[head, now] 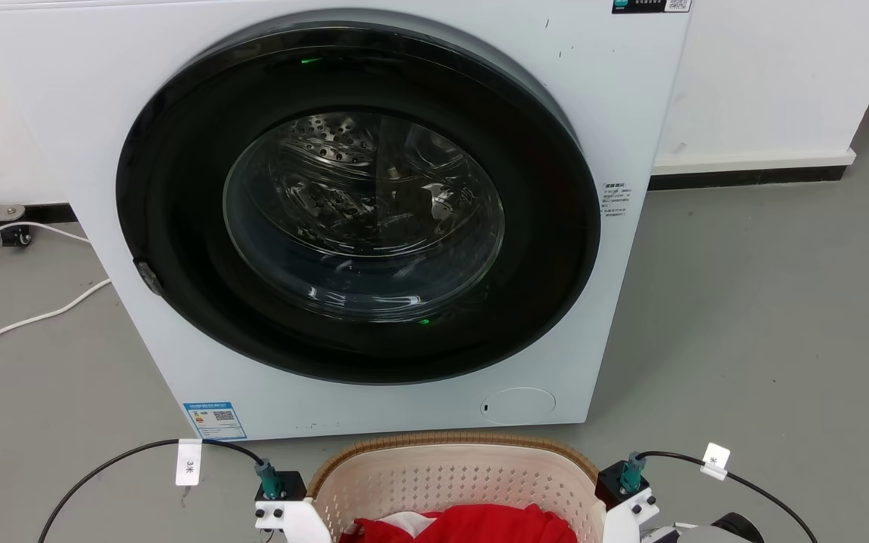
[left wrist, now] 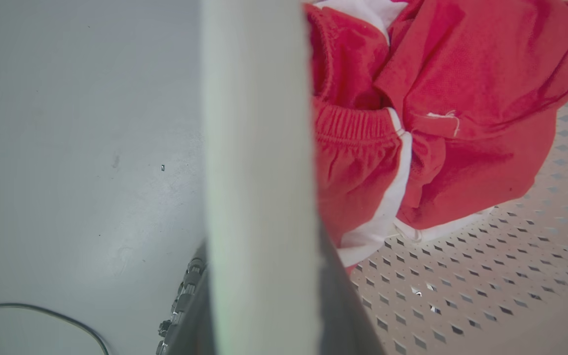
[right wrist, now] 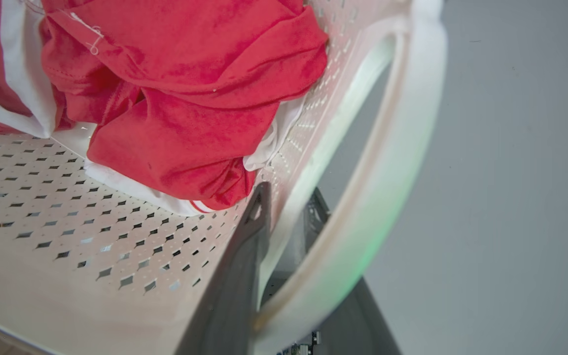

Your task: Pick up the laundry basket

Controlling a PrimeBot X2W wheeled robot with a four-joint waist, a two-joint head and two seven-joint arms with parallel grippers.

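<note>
You had the laundry basket [head: 449, 443] at 6 o'clock in the head view, on the grey floor [head: 751, 317] just short of the washing machine [head: 102, 113], which stood at its 12 o'clock with the round door [head: 363, 215] closed. A red and white garment [head: 472, 526] lay bunched inside the basket.

Your left arm's wrist block [head: 280, 504] sat at the basket's 9 o'clock and your right arm's wrist block [head: 628, 490] at its 3 o'clock, each close against the rim.

In the left wrist view, the left gripper [left wrist: 262, 246] was closed narrow on the basket's left handle [left wrist: 259, 123]. The white bar ran from 12 to 6 o'clock and filled the gap, with a dark finger pressed to each flank.

In the right wrist view, the right gripper [right wrist: 289, 197] was closed on the right handle [right wrist: 395, 162]. One finger lay against the inside of the perforated wall and the other sat outside under the white loop, which curved from 1 o'clock down to 6 o'clock. The garment lay at 10 o'clock there.
</note>
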